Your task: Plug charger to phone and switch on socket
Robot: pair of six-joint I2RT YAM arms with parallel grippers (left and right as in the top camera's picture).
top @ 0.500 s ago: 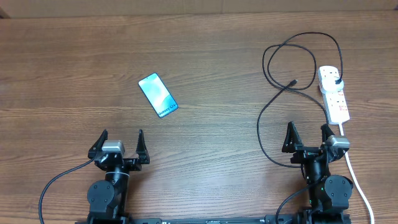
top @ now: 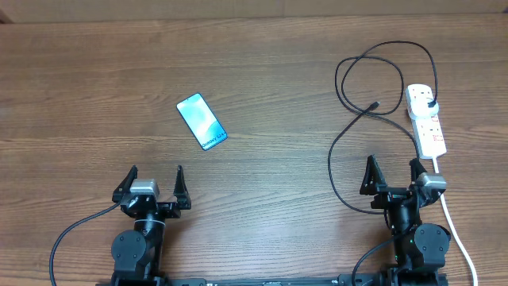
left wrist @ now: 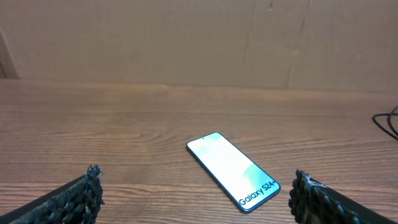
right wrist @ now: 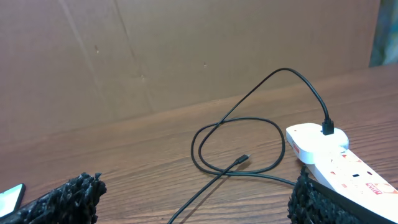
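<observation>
Brown wood-grain table (top: 278, 63) is carrying everything, with a cardboard wall (left wrist: 186, 43) standing behind it; both arms are sitting at the near edge.

Left gripper (top: 155, 171) is standing with its jaws spread wide and grasping nothing; right gripper (top: 390, 163) is doing likewise.

Phone (top: 201, 121) is lying flat and screen-up, skewed on the table, beyond the left gripper and well apart from all else. Socket (top: 427, 123) is lying at the far right, its white cord (top: 456, 230) trailing toward the near edge. Charger (top: 331, 163) is sprawling in loose loops left of the socket; its plug (top: 429, 102) is already sitting in the socket's far outlet; its tip (top: 375, 106) is lying free on the wood inside the loop. Whether the red switches are on, I cannot tell.

Hazards, as I am judging them: the tip is small and low, so the jaws may be closing on wood or letting the thin cable slip; hauling the tip across to the distant phone may be tugging the plug loose or dragging the socket; the loops may be snagging the right arm, which is sitting just beside one strand; the phone, lying unrestrained, may be sliding away under the push of insertion unless the other gripper is bracing it.

Containers: none are showing in any view.
</observation>
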